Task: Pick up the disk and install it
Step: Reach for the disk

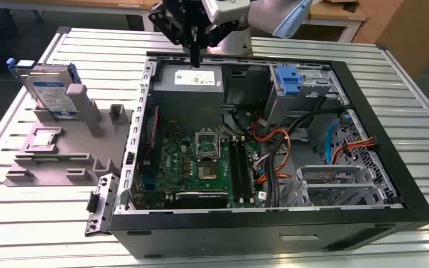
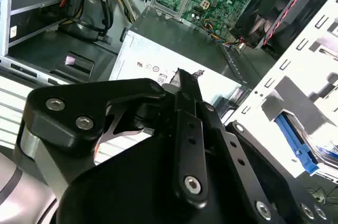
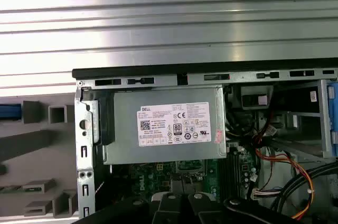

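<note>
Disk (image 1: 51, 92), silver-grey with a white-and-blue label and blue frame, stands upright in a grey holder (image 1: 58, 151) at the exterior view's left, long axis apparently vertical. Gripper (image 1: 195, 61), fingers together and empty, hovers over the power supply (image 1: 192, 79).

One disk (image 1: 53, 92), one open computer case (image 1: 417, 215), one grey holder (image 1: 58, 161), one pincer (image 1: 196, 60).

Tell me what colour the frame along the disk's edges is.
Blue, best seen in the exterior view, on the disk standing in the grey holder.
</note>
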`<action>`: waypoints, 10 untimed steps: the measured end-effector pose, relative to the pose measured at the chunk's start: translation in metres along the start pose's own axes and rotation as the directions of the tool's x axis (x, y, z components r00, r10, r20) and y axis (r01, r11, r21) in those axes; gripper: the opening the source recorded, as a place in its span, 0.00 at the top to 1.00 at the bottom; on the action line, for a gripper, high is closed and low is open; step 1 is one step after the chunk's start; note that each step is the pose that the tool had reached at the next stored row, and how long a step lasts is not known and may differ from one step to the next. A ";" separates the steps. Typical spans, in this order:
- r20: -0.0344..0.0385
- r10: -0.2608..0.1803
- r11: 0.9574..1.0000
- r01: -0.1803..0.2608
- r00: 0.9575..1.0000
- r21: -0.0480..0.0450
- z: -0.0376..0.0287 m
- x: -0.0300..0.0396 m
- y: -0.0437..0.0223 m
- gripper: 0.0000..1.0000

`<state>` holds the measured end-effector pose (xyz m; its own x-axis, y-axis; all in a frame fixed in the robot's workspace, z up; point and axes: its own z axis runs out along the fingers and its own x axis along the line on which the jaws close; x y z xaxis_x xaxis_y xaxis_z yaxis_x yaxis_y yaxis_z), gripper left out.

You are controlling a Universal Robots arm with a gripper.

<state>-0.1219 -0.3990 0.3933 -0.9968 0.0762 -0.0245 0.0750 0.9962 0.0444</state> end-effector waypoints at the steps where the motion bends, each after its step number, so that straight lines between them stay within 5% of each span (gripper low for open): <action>1: 0.000 0.000 1.000 0.000 1.000 0.000 0.0000 0.0000 0.0000 0.90; 10: 0.000 0.000 1.000 0.000 1.000 0.000 0.0000 0.0024 -0.0002 0.90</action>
<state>-0.1243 -0.3989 0.3933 -0.9968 0.0763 -0.0245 0.0751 0.9962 0.0444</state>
